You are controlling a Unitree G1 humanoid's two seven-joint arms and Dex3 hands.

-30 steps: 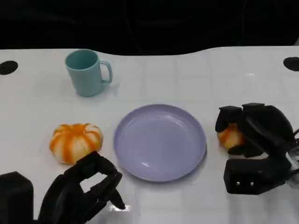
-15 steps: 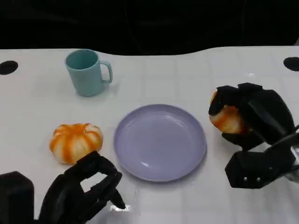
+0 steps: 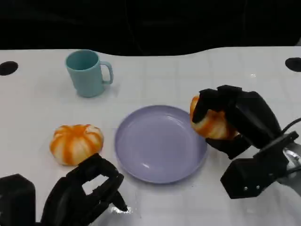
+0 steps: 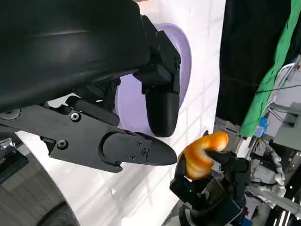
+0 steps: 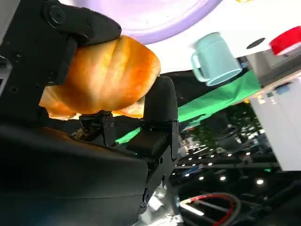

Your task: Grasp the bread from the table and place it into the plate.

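Bread (image 3: 210, 124) sits gripped in the right hand (image 3: 233, 123), fingers wrapped over its top, raised off the tabletop (image 3: 188, 75) at the right rim of the purple plate (image 3: 155, 146). From the left: the left hand (image 3: 87, 193) rests low with fingers curled in and nothing in them; a second orange-striped bun (image 3: 75, 142) lies just beyond it, a teal mug (image 3: 87, 73) stands farther beyond that hand, and the plate lies between the two hands.
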